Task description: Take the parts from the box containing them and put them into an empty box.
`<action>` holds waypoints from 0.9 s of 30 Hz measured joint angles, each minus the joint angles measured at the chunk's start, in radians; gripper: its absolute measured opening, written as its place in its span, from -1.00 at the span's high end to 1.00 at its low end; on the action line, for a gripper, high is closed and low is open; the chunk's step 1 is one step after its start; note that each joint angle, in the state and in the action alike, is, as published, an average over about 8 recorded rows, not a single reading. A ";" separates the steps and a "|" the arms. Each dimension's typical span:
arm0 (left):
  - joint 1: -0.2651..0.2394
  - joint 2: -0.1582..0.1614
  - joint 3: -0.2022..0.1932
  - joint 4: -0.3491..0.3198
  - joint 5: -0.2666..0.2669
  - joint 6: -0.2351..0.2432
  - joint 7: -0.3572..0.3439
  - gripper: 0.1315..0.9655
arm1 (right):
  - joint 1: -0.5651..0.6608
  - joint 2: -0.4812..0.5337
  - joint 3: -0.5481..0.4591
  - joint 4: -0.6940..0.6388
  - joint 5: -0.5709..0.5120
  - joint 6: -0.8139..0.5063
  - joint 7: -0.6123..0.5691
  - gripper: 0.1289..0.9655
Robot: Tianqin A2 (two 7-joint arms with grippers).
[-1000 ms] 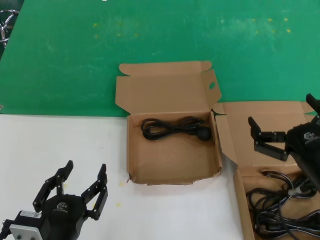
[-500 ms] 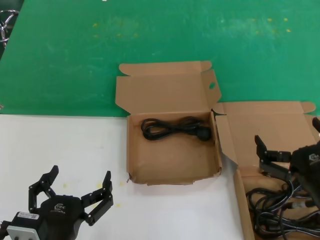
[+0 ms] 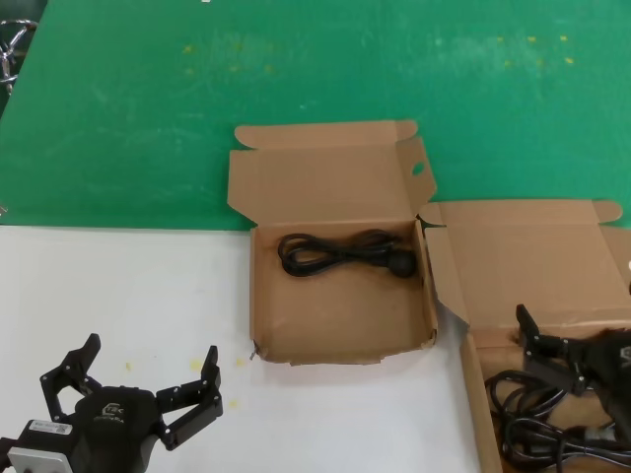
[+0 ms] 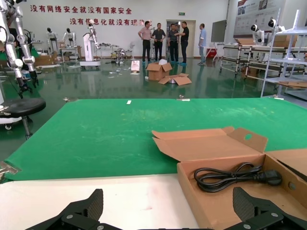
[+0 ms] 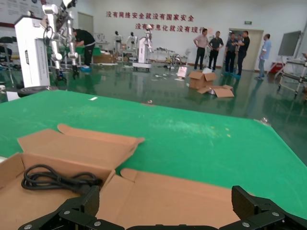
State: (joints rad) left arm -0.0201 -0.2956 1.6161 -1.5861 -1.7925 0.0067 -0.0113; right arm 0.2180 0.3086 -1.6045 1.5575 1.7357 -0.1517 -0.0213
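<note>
The box with the oval-hole flap (image 3: 335, 315) stands open mid-table with one black power cord (image 3: 345, 254) at its far side. The plain-lidded box (image 3: 532, 256) lies open at the right edge, with a tangle of black power cords (image 3: 537, 419) in its tray. My right gripper (image 3: 572, 347) is open and empty, low over the far end of that tray. My left gripper (image 3: 148, 355) is open and empty over the white table at the near left. The left wrist view shows the holed box (image 4: 216, 201) and its cord (image 4: 235, 175).
A green mat (image 3: 315, 79) covers the table's far half, a white surface (image 3: 118, 286) the near half. The right wrist view shows the plain lid (image 5: 182, 191) just beyond the gripper (image 5: 165, 196), and the cord in the neighbouring box (image 5: 53, 179).
My right gripper has come down and back toward me, from over the plain lid to the cord-filled tray. My left gripper has drawn back and spread wider.
</note>
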 joint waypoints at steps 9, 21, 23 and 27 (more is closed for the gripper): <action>0.005 -0.001 -0.004 -0.004 -0.002 -0.002 0.003 -0.97 | -0.058 -0.002 0.001 0.011 0.017 0.040 0.006 -1.00; 0.012 -0.003 -0.010 -0.009 -0.005 -0.004 0.007 -1.00 | -0.135 -0.005 0.003 0.026 0.040 0.094 0.013 -1.00; 0.014 -0.003 -0.011 -0.009 -0.005 -0.005 0.008 -1.00 | -0.148 -0.006 0.003 0.029 0.044 0.103 0.015 -1.00; 0.016 -0.003 -0.013 -0.011 -0.006 -0.005 0.009 -1.00 | -0.174 -0.007 0.004 0.034 0.051 0.121 0.017 -1.00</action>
State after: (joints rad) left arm -0.0041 -0.2991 1.6033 -1.5972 -1.7984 0.0014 -0.0023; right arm 0.0443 0.3018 -1.6009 1.5914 1.7870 -0.0309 -0.0042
